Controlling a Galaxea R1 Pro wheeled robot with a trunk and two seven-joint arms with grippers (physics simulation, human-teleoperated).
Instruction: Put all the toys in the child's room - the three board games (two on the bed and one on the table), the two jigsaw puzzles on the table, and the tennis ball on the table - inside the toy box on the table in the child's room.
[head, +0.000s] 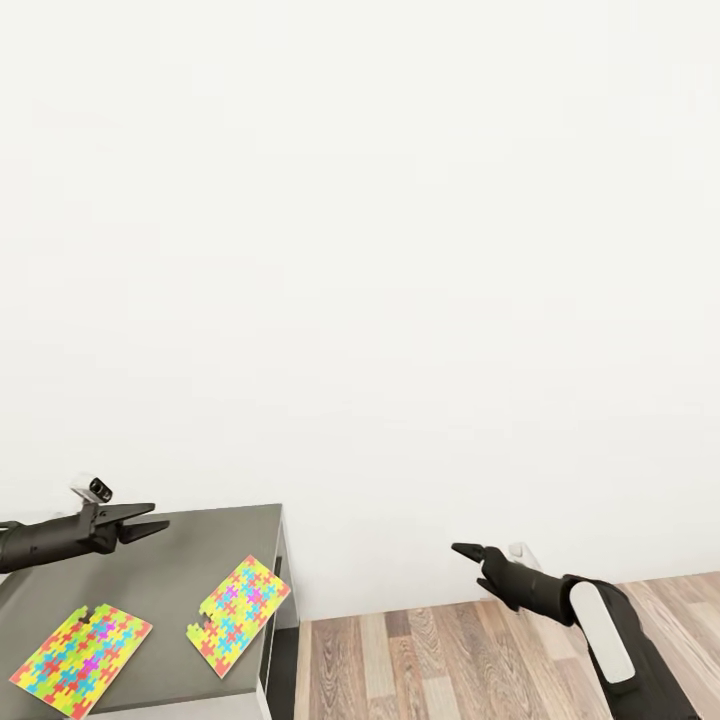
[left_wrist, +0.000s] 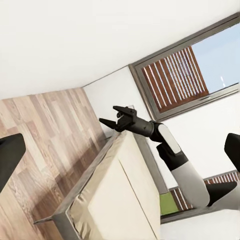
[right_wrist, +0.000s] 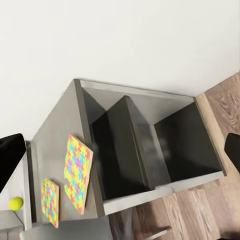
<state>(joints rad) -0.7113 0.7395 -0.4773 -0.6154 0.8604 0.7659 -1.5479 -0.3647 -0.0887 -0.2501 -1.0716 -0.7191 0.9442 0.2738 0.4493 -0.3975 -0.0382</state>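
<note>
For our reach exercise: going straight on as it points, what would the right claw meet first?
Probably the grey side unit, around its shelf divider, though how far it lies from the right claw is unclear.

No readable text, labels or numbers anywhere. The jigsaw puzzles (head: 240, 614) carry colour patches only (no lettering). Same for the side unit (right_wrist: 55, 135).
</note>
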